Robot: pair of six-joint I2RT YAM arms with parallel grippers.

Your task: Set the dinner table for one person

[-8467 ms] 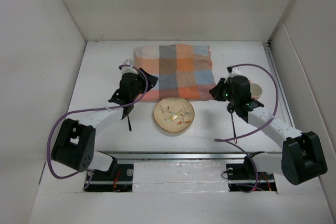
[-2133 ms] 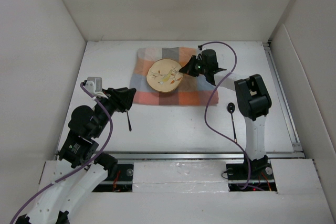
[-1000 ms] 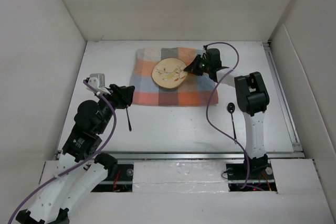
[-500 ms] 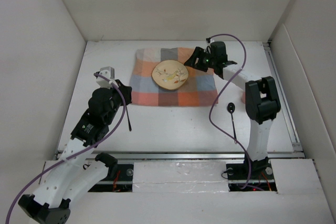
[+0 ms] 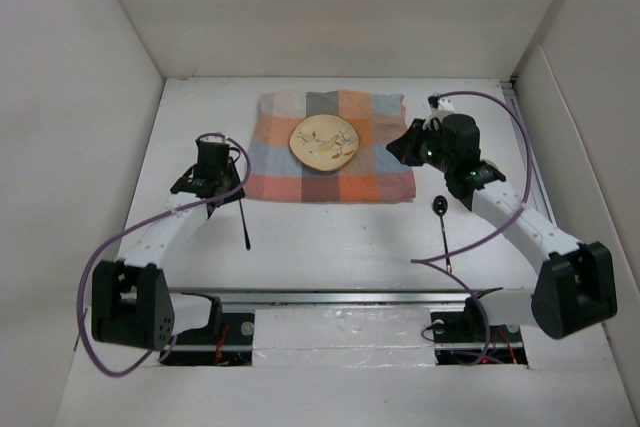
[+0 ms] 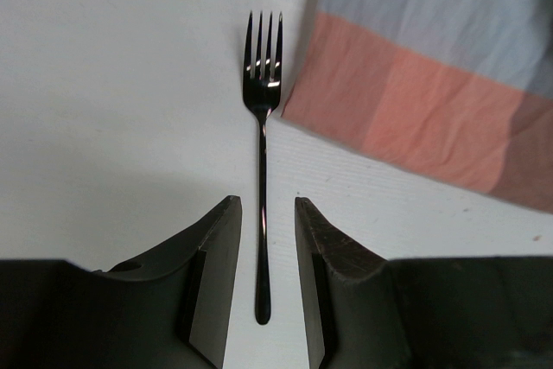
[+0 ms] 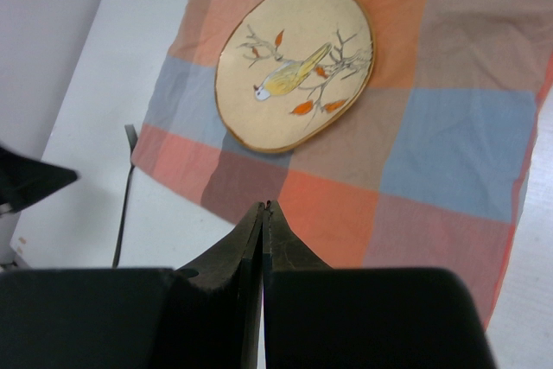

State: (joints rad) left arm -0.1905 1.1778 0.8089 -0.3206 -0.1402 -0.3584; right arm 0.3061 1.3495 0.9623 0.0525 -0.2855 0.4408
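The cream plate with a bird picture (image 5: 323, 141) lies on the checked cloth (image 5: 375, 172) at the back of the white dinner table (image 5: 330, 247); the right wrist view shows it too (image 7: 294, 62). A black fork (image 5: 243, 222) lies left of the cloth. My left gripper (image 5: 213, 190) is open above it, and in the left wrist view its jaws (image 6: 263, 213) stand either side of the fork's handle (image 6: 262, 170) without touching it. My right gripper (image 5: 400, 147) is shut and empty over the cloth's right part, its tips (image 7: 264, 206) pointing toward the plate.
A black spoon (image 5: 443, 232) lies on the table right of the cloth, below my right arm. White walls enclose the table on the left, back and right. The fork also shows in the right wrist view (image 7: 125, 187).
My right gripper has drawn back to the right from the plate, which stays on the cloth. My left arm has swung in and lowered over the fork.
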